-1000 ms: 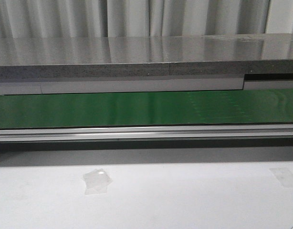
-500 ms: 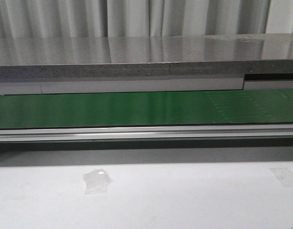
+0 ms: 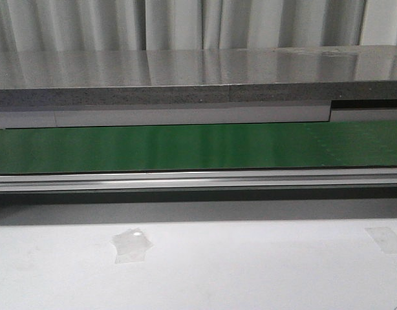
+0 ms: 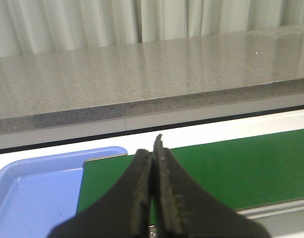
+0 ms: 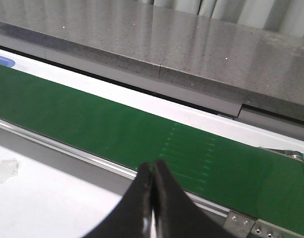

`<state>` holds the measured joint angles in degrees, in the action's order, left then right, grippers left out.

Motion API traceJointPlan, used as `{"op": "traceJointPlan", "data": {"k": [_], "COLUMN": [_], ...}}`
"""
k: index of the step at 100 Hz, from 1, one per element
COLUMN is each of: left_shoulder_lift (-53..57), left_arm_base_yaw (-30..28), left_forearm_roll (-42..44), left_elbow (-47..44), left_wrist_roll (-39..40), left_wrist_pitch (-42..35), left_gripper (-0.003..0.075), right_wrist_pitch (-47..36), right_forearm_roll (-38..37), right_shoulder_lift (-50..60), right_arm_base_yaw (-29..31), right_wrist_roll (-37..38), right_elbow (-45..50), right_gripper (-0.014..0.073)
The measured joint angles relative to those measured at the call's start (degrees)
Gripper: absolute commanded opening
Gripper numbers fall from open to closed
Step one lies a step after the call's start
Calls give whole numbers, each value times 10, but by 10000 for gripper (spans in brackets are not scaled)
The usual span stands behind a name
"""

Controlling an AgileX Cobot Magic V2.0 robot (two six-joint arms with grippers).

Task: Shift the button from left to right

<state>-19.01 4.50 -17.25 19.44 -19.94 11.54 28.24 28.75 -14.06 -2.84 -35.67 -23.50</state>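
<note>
The button showed in none of the three views, so where it lay could not be told. In the front view a green conveyor belt [image 3: 198, 147] ran across the scene, with a metal rail [image 3: 198, 179] along its near edge and a grey speckled counter [image 3: 198, 77] behind it. Nearer the camera lay a white surface [image 3: 250, 271] with a crumpled piece of clear tape [image 3: 130, 244] on it. The left gripper [image 4: 153, 157] was clenched, its dark fingers pressed together on nothing, above the belt's end beside a blue tray [image 4: 33, 188]. The right gripper [image 5: 153, 173] was likewise closed on nothing, hanging over the belt's near rail.
</note>
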Motion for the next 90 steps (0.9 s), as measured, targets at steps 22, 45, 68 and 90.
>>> {"op": "traceJointPlan", "data": {"k": [22,45,68,90], "left_shoulder_lift": [0,0,0,0], "left_arm_base_yaw": [0,0,0,0], "left_forearm_roll": [0,0,0,0], "left_elbow": [0,0,0,0], "left_wrist_roll": [0,0,0,0], "left_wrist_pitch": [0,0,0,0], "left_gripper": [-20,-20,-20,-20], "right_wrist_pitch": [-6,-77,-138,-145], "right_forearm_roll": [-50,-224,-288,-288], "right_shoulder_lift": [0,3,72,144], "right_arm_base_yaw": [0,-1,-9,-9], "right_wrist_roll": [66,292,375,383], "right_elbow": [0,35,115,174], "right_gripper": [-68,-68,-68,-68]}}
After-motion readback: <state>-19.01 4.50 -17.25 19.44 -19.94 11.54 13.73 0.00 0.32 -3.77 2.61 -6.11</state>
